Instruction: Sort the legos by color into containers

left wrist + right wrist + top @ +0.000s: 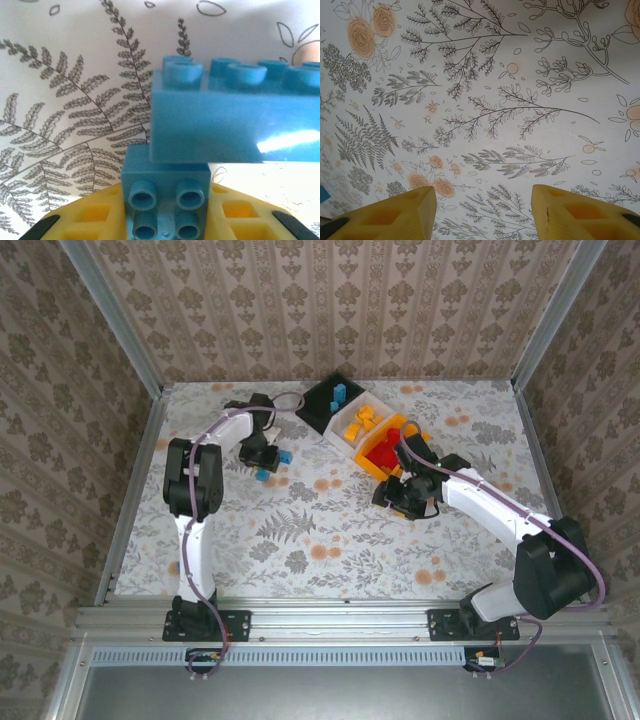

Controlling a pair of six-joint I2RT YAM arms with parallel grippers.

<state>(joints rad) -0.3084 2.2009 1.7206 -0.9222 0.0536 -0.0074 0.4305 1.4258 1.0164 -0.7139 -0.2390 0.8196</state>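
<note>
Blue small lego (165, 172) is pinched by the left gripper (165, 220) on the cloth (60, 100), just beside 1 larger blue lego (235, 125); lifting may nudge that neighbour, or the shallow grip may slip. Right gripper (482, 212) hangs spread, empty.

BRICKS AT THE FRAME'S EDGE: A long blue brick (235, 125) is cut off by the right edge of the left wrist view, so its full length is left unseen. The small blue brick (165, 175) below it is cropped at the bottom edge, as are the yellow fingers (85, 220) of the left hand (165, 222). From above, the orange bin (398, 424) is partly covered by the right arm (490, 505), and the red bricks (380, 457) inside it are partly hidden too. A blue sliver (322, 194) at the right wrist view's left edge cannot be identified.
</note>
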